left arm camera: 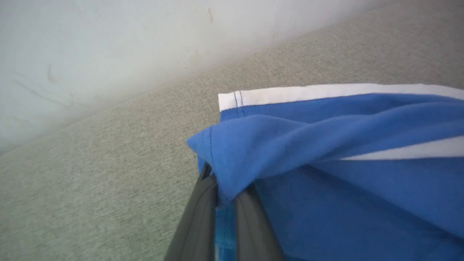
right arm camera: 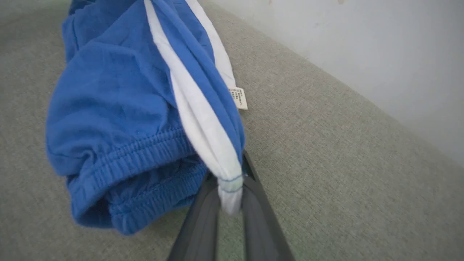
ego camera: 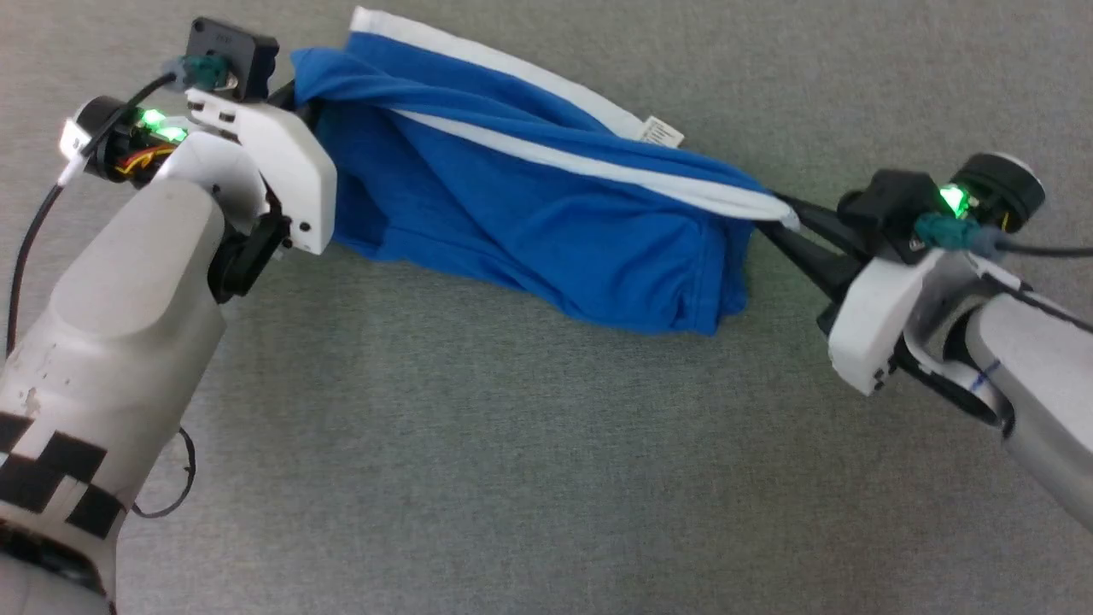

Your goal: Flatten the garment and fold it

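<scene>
Blue garment [ego camera: 529, 213] pinched taut between left pincer [left arm camera: 224, 203], right pincer [ego camera: 790, 218].

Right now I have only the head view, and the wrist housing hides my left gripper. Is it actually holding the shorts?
Observer: Yes. The left wrist view shows the left gripper shut on a blue hemmed corner of the garment.
Operator: What does the right one have?
Observer: The right gripper pinches only the end of the white stripe. The elastic waistband sags beside it, outside the fingers.
Operator: Anything beyond the cloth?
Observer: A pale wall rises at the far edge of the grey surface.
</scene>
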### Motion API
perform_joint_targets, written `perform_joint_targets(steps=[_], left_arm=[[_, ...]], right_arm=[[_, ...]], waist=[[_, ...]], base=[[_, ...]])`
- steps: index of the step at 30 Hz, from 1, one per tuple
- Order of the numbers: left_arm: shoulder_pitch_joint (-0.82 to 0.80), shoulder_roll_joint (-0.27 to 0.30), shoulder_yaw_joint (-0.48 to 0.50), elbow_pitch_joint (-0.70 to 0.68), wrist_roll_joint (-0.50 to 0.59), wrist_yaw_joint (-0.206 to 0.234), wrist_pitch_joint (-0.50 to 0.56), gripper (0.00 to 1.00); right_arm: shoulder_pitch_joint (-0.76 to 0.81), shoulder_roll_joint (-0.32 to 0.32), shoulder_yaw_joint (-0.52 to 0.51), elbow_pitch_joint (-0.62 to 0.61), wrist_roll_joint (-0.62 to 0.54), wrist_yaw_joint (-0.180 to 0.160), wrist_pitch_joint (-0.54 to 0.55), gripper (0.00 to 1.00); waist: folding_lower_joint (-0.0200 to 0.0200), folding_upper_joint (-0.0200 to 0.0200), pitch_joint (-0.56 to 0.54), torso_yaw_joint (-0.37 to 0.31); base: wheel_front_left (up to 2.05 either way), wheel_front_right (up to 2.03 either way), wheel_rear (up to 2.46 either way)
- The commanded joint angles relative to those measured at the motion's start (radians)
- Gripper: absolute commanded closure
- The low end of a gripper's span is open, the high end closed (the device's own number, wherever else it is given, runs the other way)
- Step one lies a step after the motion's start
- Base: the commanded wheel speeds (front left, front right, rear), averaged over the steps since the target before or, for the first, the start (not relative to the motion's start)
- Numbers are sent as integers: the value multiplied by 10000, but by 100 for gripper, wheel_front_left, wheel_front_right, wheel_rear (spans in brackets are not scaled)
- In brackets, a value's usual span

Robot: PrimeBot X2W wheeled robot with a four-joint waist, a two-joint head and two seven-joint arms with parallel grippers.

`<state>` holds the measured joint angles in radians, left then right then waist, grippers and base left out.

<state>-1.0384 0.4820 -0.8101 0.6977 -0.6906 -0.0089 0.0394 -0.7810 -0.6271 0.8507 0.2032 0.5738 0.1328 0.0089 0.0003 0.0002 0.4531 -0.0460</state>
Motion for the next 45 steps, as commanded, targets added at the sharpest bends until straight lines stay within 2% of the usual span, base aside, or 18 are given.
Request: perform_joint_targets(steps=[1,6,11,12,13,14,15,22,27,30,38,41,45], left_arm=[[-372,-182,-161,661,119,-149,293,100],[-748,-528,-551,1836,146,-674,904,100],[-793,-768,-721,2394,47,-932,950,100],[-798,-808,-754,2486,50,-967,851,100],[-807,-843,-787,2558,69,-992,713,100],[-805,-881,-821,2623,85,-1015,580,63],[-815,-916,-823,2663,79,-1033,415,0],[-1015,-841,-1015,2646,123,-1151,-190,0],[-1280,-554,-1164,2296,-138,-1201,329,0],[-1451,-378,-1469,1971,-399,-1211,1279,0],[-1753,148,-2203,1061,-1864,-1215,4757,0],[-1812,255,-2395,865,-2246,-1216,5675,0],[-1862,408,-2710,915,-2290,-1216,6364,0]], right_arm=[[-496,182,260,481,245,-21,110,100],[-1250,415,1123,1428,604,-21,193,100],[-1453,472,1516,1825,949,-21,-203,100],[-1466,457,1532,1897,985,-21,-371,74],[-1455,425,1550,1944,1013,-21,-517,70],[-1421,386,1529,1973,1037,-21,-690,57],[-1366,340,1456,1991,1052,-21,-868,0],[-525,-144,852,1412,808,-21,-1627,0],[219,-360,173,782,410,-21,-1572,0],[584,-347,-190,382,205,-21,-1357,0],[1090,-102,-811,-413,-204,-21,-783,0],[1139,9,-882,-569,-271,-21,-624,0],[1129,189,-870,-609,-300,-21,-498,0]], waist=[[-3,-2,718,-494],[-3,-2,827,-518],[-3,-2,610,-419],[-3,-2,498,-378],[-3,-2,375,-330],[-3,-2,222,-281],[-3,-2,65,-228],[-3,-2,-1142,123],[-3,-2,-1672,199],[-3,-2,-1794,154],[-3,-2,-1595,-235],[-3,-2,-1412,-443],[-3,-2,-1171,-718]], base=[[0,0,0],[0,0,0],[0,0,0],[0,0,0],[0,0,0],[0,0,0],[0,0,0],[0,0,0],[0,0,0],[0,0,0],[0,0,0],[0,0,0],[0,0,0]])
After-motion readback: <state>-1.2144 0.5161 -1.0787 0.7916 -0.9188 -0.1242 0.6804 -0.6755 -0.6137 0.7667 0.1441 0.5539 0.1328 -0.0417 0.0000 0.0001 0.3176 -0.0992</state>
